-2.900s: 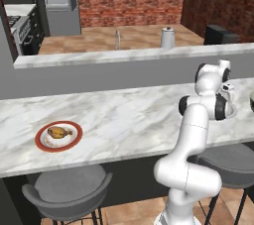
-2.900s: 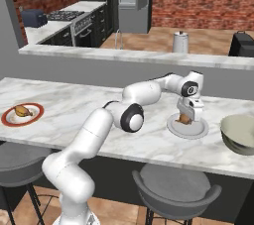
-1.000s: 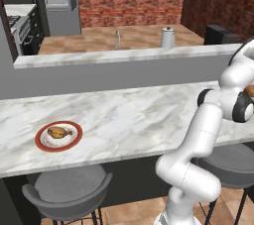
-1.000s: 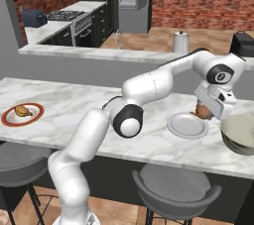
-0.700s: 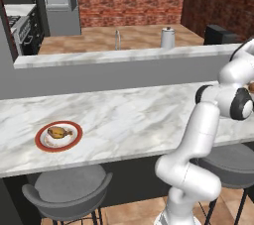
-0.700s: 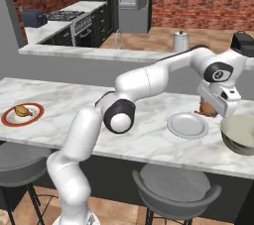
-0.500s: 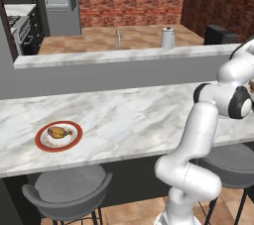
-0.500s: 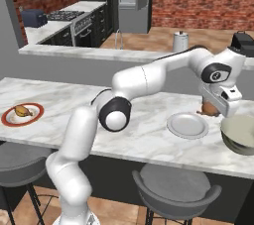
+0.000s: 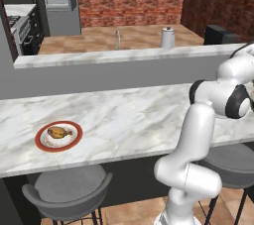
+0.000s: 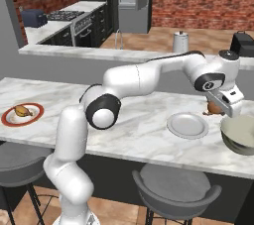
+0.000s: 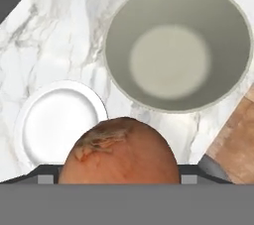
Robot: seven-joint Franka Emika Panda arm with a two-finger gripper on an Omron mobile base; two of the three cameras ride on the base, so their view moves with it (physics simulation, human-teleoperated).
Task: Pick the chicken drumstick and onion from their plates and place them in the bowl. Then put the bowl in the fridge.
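Note:
My gripper point(image 10: 221, 108) is shut on the onion point(image 10: 214, 108), a round brown bulb held above the marble counter between an empty pale plate point(image 10: 187, 125) and the bowl point(image 10: 240, 134). The hand view has the onion point(image 11: 119, 149) large between the fingertips, the empty greyish-cream bowl point(image 11: 124, 30) beyond it, and the white plate point(image 11: 54, 120) to the left. The chicken drumstick point(image 9: 58, 132) lies on a red-rimmed plate point(image 9: 42, 144) far left on the counter, also visible as the drumstick point(image 10: 21, 111) in the right base view. The silver fridge point(image 9: 59, 1) stands at the back of the kitchen.
The counter's near edge runs just past the bowl, with wooden floor point(image 11: 238, 140) below. Grey stools point(image 10: 176, 189) stand under the counter. A raised grey ledge point(image 9: 124, 55) lies behind it, with a metal kettle point(image 10: 180, 42) and a dark appliance point(image 10: 243, 43) beyond.
The gripper has carried the onion a little further right, off the pale plate and closer to the bowl. The drumstick and its plate have not moved.

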